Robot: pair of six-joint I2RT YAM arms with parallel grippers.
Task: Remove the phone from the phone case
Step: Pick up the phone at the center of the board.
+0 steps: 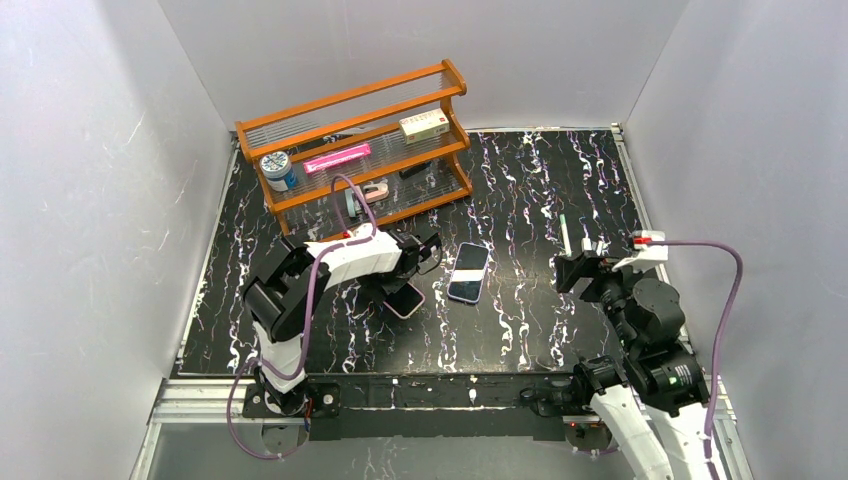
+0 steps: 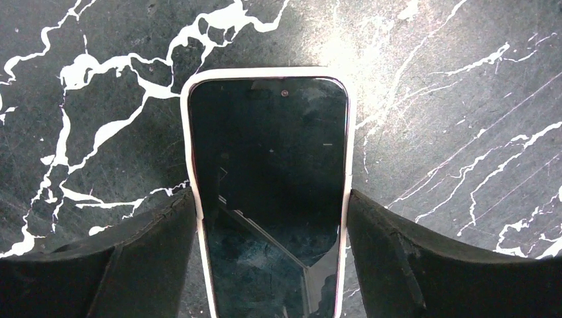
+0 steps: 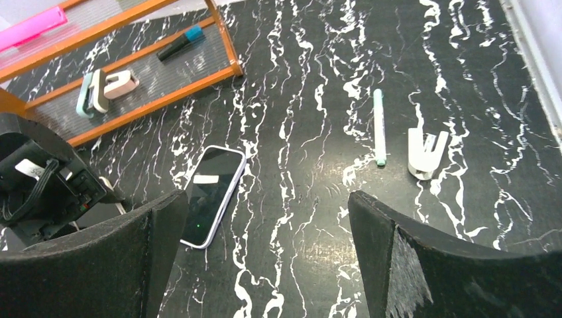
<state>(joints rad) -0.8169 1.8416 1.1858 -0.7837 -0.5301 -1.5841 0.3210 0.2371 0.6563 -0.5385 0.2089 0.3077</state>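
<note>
A phone [image 2: 268,192] with a dark screen lies face up on the black marbled table, inside a pale pinkish phone case [image 2: 186,132]. My left gripper [image 2: 272,199] straddles its lower half, and both black fingers press against the case's long edges. From above, the same phone [image 1: 410,301] peeks out from under the left gripper [image 1: 404,288], left of centre. My right gripper [image 1: 581,262] hovers at the right side of the table. It is wide open [image 3: 265,205] with nothing between its fingers.
A second phone [image 1: 468,272] in a lavender case lies face up at mid-table, also visible from the right wrist [image 3: 211,194]. An orange wooden rack [image 1: 360,140] with small items stands at the back. A green pen [image 3: 378,126] and a white holder [image 3: 424,152] lie at the right.
</note>
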